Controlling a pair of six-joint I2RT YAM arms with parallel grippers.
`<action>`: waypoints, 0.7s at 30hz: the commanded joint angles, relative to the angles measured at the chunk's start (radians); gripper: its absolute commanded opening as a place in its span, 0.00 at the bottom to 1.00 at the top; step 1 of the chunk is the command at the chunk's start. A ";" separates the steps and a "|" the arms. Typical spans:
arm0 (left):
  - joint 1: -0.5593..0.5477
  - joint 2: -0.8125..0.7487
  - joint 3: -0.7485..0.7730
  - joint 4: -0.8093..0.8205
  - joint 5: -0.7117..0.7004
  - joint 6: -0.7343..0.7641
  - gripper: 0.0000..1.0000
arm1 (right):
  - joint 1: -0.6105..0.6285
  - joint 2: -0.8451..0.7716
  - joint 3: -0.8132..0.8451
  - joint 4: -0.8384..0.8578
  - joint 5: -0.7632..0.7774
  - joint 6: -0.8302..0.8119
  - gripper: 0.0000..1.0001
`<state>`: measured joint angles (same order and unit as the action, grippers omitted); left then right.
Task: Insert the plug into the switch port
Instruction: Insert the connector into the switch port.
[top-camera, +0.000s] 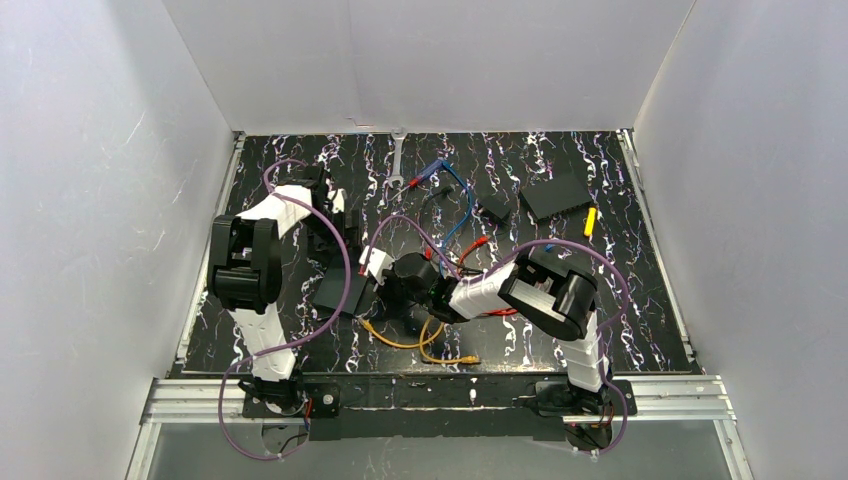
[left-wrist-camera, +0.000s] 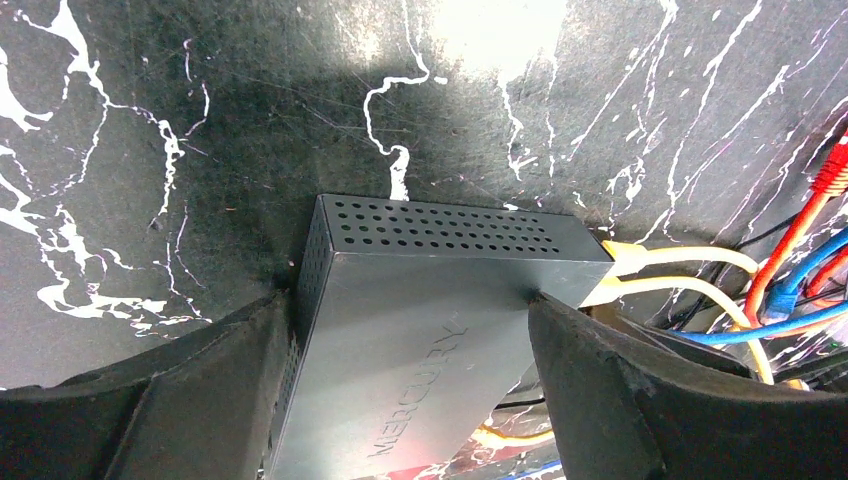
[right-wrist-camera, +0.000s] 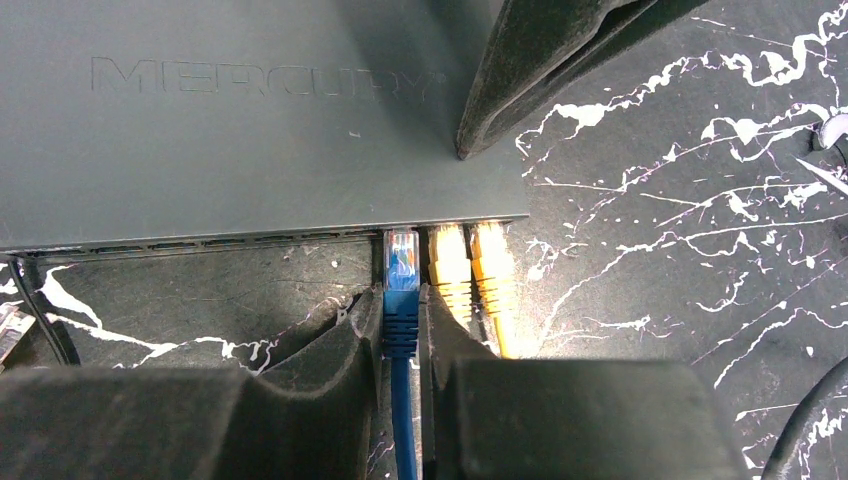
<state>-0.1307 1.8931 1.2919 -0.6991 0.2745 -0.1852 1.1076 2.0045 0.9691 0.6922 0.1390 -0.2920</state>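
Observation:
The switch is a flat matte-black box marked MERCURY, and my left gripper is open over it. From above the switch lies left of centre. The socket edge of the switch faces my right gripper, which is shut on the blue plug. The plug's clear tip sits at a socket just left of two yellow plugs seated in the same row. How deep the blue tip reaches I cannot tell. A left finger rests on the switch's edge.
A plain black slab and a small black block lie at the back right, with a small yellow piece beside them. A wrench lies at the back. Yellow cable loops and red and blue cables trail around the switch.

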 joint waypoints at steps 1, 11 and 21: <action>-0.020 0.016 0.014 -0.048 0.008 0.021 0.84 | 0.006 -0.038 0.010 0.124 -0.013 0.013 0.01; -0.049 0.013 0.012 -0.045 0.068 0.048 0.84 | 0.003 -0.007 0.008 0.185 -0.018 0.066 0.01; -0.081 0.009 0.007 -0.046 0.068 0.074 0.84 | -0.024 0.003 -0.045 0.311 -0.059 0.088 0.01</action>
<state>-0.1680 1.8931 1.2964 -0.7109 0.2703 -0.1177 1.0969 2.0048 0.9245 0.7837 0.1261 -0.2329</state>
